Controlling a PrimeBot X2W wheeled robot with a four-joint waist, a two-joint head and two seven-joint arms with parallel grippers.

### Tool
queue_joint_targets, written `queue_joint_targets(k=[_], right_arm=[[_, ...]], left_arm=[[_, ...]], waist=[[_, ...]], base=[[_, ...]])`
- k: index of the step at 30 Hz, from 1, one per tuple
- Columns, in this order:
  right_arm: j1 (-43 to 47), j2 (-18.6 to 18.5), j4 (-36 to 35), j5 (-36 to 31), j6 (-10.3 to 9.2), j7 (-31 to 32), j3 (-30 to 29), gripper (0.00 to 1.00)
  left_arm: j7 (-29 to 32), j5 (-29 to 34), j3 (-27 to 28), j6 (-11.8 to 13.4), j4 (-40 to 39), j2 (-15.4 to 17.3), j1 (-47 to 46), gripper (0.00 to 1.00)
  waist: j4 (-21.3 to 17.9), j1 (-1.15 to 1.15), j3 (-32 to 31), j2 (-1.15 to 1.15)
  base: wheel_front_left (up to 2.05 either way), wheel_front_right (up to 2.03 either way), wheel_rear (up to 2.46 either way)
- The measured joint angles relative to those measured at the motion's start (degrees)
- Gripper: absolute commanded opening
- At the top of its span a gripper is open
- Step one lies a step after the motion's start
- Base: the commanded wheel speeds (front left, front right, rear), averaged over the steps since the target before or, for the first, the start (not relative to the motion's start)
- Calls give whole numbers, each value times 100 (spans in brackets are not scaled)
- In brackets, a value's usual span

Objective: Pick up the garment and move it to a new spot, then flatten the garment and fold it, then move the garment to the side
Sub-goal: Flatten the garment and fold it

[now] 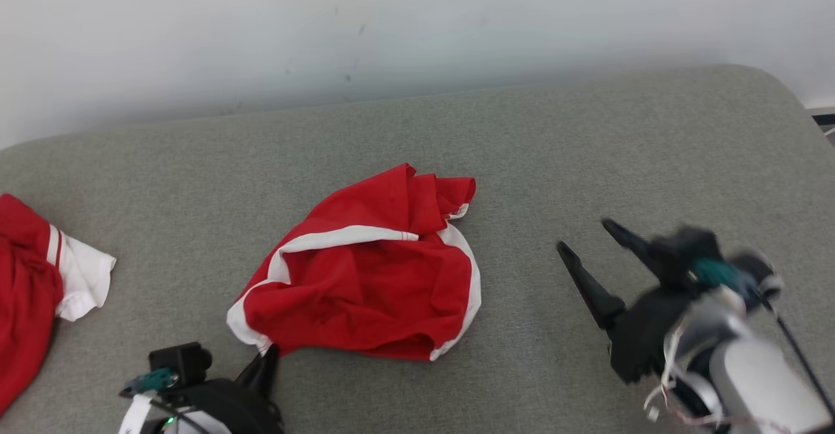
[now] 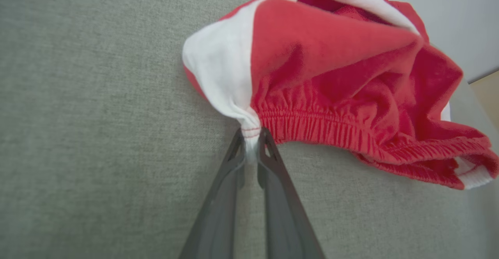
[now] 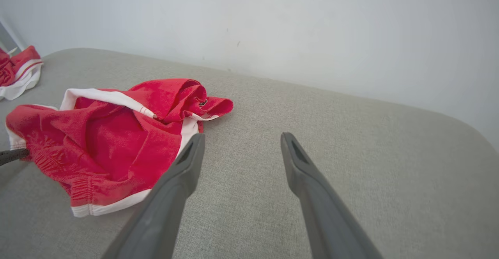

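1. Left gripper is clamped on the garment at its white waistband corner (a thin pinch, right at the fingertips). A quick lift could pull it free.
2. Right gripper hangs near the garment, jaws apart, holding nothing.
3. The garment lies crumpled mid-cushion. Hoisted by one corner, it may bunch further.

Pinches a white corner of the garment with the left gripper, fingers all but touching, low at the near left of the head view. Holds the right gripper well off to the right — fingers spread wide, tips slanting up-left, pale forearm behind, blurred.
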Motion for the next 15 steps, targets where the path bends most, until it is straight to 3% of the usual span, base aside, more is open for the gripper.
queue_joint_targets(k=[2,3,9,15], right_arm=[[-552,-279,-1,-197,359,458,364,100],[-793,-333,3,-209,399,660,516,100],[-2144,-626,469,-155,409,1781,1600,100],[-2952,-1229,811,791,364,2190,2860,100]], left_arm=[[29,13,-103,-38,21,-38,-92,0],[51,20,-149,-40,24,-81,-156,0],[69,60,-425,-90,75,-349,-440,0],[100,60,-686,-133,124,-441,-672,0]], waist=[[37,0,15,0],[63,0,21,0],[312,0,70,0],[686,0,176,0]], base=[[0,0,0],[0,0,0],[0,0,0],[0,0,0]])
